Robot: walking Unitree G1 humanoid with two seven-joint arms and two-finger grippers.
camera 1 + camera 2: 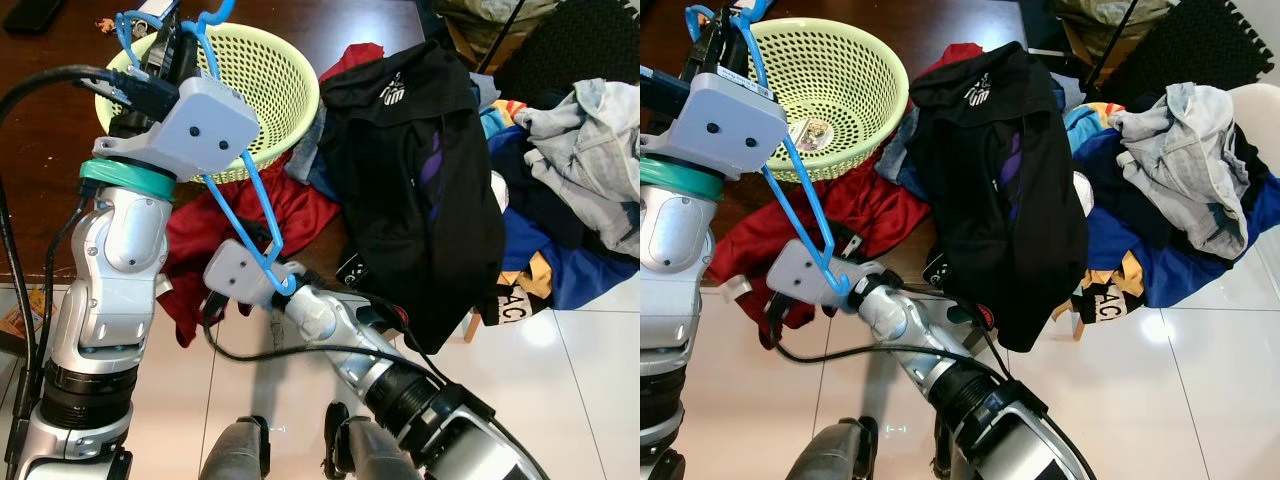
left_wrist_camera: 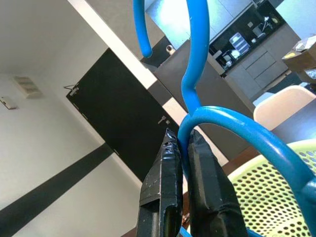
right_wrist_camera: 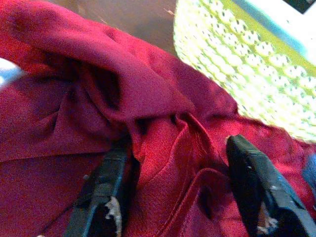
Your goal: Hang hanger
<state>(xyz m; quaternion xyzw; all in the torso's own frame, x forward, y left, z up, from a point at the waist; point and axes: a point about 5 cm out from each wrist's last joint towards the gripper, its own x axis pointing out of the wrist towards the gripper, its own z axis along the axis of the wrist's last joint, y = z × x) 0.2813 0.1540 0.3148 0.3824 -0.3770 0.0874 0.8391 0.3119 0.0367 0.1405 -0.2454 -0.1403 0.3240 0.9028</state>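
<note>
The left gripper [image 2: 178, 163] is pinched tight on the blue hanger [image 1: 243, 190], just under its hook, above the green basket [image 1: 285, 75]. The right gripper [image 3: 182, 197] is wide open, holding nothing, its fingers pressing the red cloth [image 3: 98, 84] beside the basket.

Hanger [image 1: 240, 190]: thin blue plastic, held up in the upper-left of the head views. Hook end at the very top of frame, over the green basket. One arm runs diagonally down-right to a curved end low centre-left, by the right wrist. In the left wrist view the left end effector [image 2: 181, 148] is clamped on the neck just below the hook [image 2: 195, 54].
</note>
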